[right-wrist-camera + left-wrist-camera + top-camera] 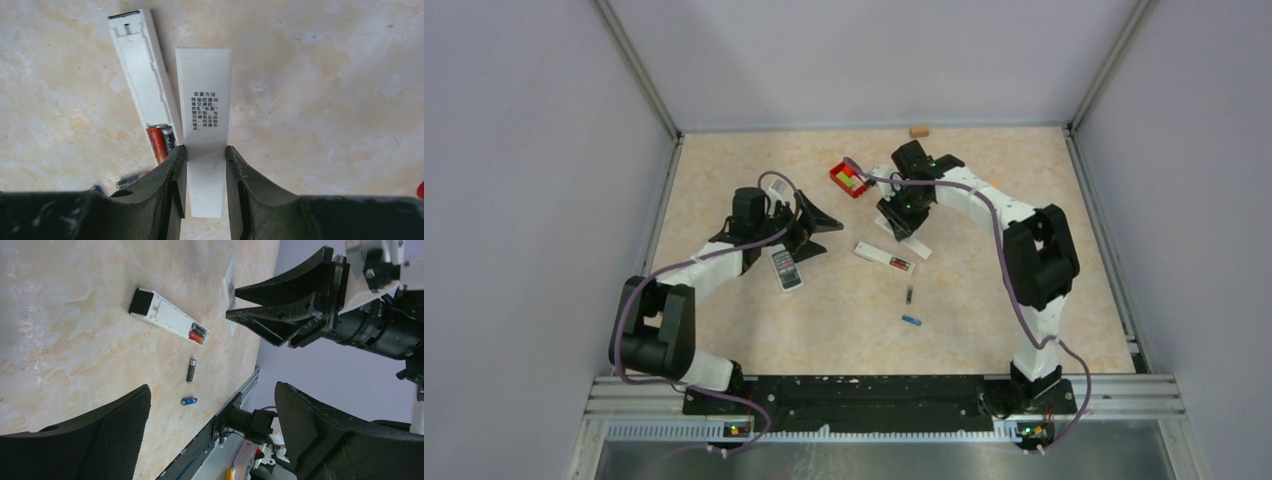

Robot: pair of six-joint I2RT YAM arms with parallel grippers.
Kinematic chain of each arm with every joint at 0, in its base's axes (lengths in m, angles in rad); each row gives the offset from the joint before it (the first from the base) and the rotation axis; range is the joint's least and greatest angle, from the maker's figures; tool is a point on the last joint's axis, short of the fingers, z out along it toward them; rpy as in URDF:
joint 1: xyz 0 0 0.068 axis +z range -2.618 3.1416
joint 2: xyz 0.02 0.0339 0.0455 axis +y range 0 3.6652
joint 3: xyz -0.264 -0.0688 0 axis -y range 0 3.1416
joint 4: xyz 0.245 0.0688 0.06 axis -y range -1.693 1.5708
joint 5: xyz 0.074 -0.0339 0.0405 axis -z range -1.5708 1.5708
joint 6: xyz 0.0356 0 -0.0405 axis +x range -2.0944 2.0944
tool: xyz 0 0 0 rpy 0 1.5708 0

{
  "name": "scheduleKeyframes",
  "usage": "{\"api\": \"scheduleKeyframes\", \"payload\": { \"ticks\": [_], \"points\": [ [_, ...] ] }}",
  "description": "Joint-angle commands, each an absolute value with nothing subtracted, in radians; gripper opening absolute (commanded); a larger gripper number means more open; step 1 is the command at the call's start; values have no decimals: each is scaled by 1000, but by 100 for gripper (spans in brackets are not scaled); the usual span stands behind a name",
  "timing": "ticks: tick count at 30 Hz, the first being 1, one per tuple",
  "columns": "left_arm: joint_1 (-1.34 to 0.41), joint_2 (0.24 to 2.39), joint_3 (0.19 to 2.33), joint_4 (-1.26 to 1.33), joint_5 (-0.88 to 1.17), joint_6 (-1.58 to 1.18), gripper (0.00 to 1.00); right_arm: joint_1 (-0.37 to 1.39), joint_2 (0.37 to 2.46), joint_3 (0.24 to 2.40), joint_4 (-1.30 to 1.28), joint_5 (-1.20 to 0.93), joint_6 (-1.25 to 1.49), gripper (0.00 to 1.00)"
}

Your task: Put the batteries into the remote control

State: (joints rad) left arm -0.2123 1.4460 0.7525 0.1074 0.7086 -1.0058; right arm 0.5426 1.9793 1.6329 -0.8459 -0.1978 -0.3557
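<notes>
— How did the loading stand?

— Done, but for the cover. Two cells sat side by side in the open bay at one end of the white remote (142,70): the red-and-black cell (157,143) and a dark cell (167,137). The remote lay back-up near the middle of the tabletop (984,330).

— And the other two?

— Loose on the tabletop, nearer the arm bases. A dark-and-grey cell (190,370) lay just past the bay end of the remote. The blue cell (189,401) lay a little beyond that, apart from both.

— What of the right pincer?

— The right pincer (206,152) was clenched on the white cover (205,100), one finger against each long edge. The cover carried a block of printed characters and lay alongside the remote, closest to it at the bay end. Whether they touched there, or whether the cover was lifted clear of the tabletop, I couldn't tell.

— And the left?

— The left pincer (829,238) was released, fingers spread wide with nothing between them. It hung over the tabletop to the left of the white remote, pointing towards it. A grey-faced remote (786,268) lay button-side up just beside it, on the side towards the bases.

— Anything else about?

— A red box (849,180) sat beyond the white remote with something yellow and green in it. A small wooden block (918,130) lay at the far edge.
</notes>
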Motion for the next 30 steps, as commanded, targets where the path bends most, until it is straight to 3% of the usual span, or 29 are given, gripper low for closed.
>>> {"api": "scheduleKeyframes", "payload": {
  "ticks": [1, 8, 20, 30],
  "points": [
    [-227, 1491, 818, 216, 739, -1041, 95, 573, 1891, 1598, -807, -314, -359, 31],
    [-270, 1613, 910, 223, 724, -1036, 89, 614, 1891, 1572, -783, -346, -362, 31],
    [-316, 1750, 925, 316, 779, -1088, 53, 633, 1899, 1575, -773, -374, -367, 31],
    [-319, 1802, 934, 376, 799, -1120, 45, 635, 1911, 1589, -780, -389, -377, 31]
  ]
}}
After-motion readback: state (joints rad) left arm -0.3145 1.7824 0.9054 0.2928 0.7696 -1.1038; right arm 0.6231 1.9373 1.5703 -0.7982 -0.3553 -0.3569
